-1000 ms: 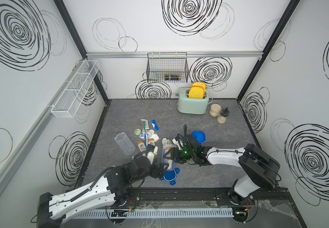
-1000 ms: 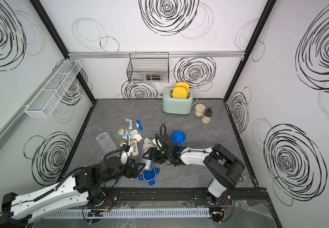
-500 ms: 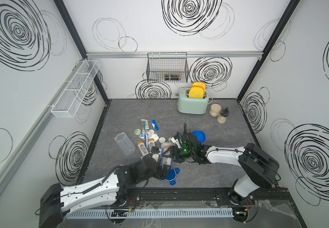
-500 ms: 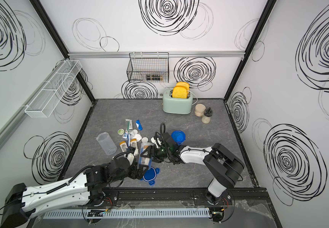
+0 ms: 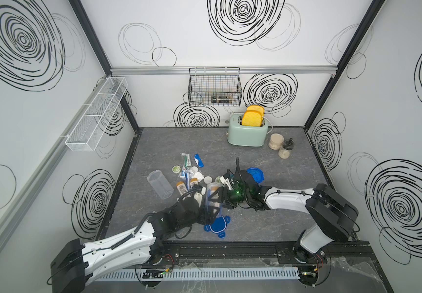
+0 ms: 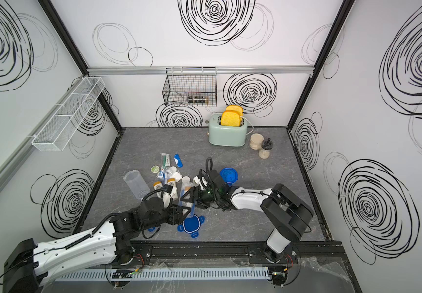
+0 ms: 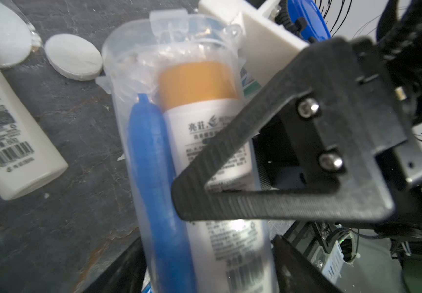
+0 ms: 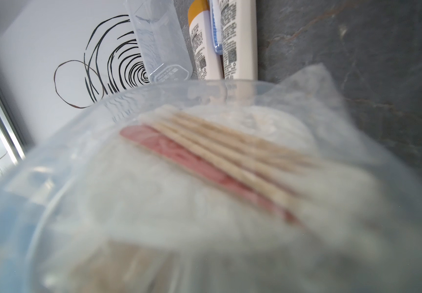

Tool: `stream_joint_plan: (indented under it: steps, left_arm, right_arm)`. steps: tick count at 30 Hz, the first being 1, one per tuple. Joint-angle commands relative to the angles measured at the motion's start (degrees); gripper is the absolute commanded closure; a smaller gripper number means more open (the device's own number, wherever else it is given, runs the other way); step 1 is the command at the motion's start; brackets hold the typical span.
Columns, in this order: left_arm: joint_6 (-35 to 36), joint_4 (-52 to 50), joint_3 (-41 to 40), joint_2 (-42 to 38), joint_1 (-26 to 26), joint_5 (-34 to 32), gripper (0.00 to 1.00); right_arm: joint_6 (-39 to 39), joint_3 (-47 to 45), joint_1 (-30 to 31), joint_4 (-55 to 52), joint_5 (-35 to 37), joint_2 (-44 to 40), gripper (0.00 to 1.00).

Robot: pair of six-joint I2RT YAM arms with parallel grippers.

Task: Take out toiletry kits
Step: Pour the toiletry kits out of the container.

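One kit lies spread on the desk; the other is not yet out of its jar.

In both top views an empty jar (image 5: 159,186) lies on the desk (image 5: 230,157) beside loose kit pieces, cream bottles (image 5: 182,188), a toothpaste tube (image 5: 185,160) and a round tin (image 5: 176,169), so that half looks done; the right hand (image 5: 217,196) is closed round the upper part of the second jar (image 5: 208,203), whose base is just beside a blue lid (image 5: 217,225); the left hand (image 5: 211,214) stands wide either side of that base, though whether it grips I cannot tell; the left wrist view alone shows what is left inside, a tan-capped bottle (image 7: 212,132) and a blue toothbrush (image 7: 151,157); the right wrist view adds a clear pouch of cotton swabs (image 8: 230,152) at the jar's mouth, and shows neither hand.
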Motion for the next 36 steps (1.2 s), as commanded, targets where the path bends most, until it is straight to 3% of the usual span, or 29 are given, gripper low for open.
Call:
stream_joint_plan:
  steps: [1,5,10,13,16,20,31,36]
  left_arm:
    - [-0.23,3.47,-1.05,0.86,0.07,1.48,0.16]
    - [0.47,3.25,-0.39,2.49,0.06,1.78,0.15]
    - [0.23,3.66,-0.51,2.44,0.06,1.24,0.28]
    - [0.06,3.27,-0.21,3.12,0.14,0.73,0.42]
    - [0.05,3.00,-0.16,2.83,0.09,0.68,0.54]
    - [0.40,0.60,0.50,1.78,0.14,-0.07,0.65]
    - [1.09,-8.56,6.24,2.79,1.37,1.18,0.75]
    - [1.64,-12.66,8.79,3.13,2.30,2.61,0.76]
  right_arm:
    - [0.90,2.23,0.25,4.43,-1.98,-0.20,0.33]
    - [0.89,2.10,0.36,4.37,-1.90,-0.29,0.33]
    - [1.16,1.61,0.41,4.98,-2.05,-0.22,0.33]
    - [1.30,1.61,0.42,5.32,-2.49,-0.03,0.31]
    - [0.62,2.05,0.39,4.41,-2.42,-0.20,0.25]
    - [-1.64,2.41,0.25,1.70,-0.71,-0.99,0.08]
    - [-7.56,1.74,-0.06,-7.13,3.63,-3.70,0.00]
    - [-11.21,0.55,-0.10,-12.60,6.52,-6.84,0.01]
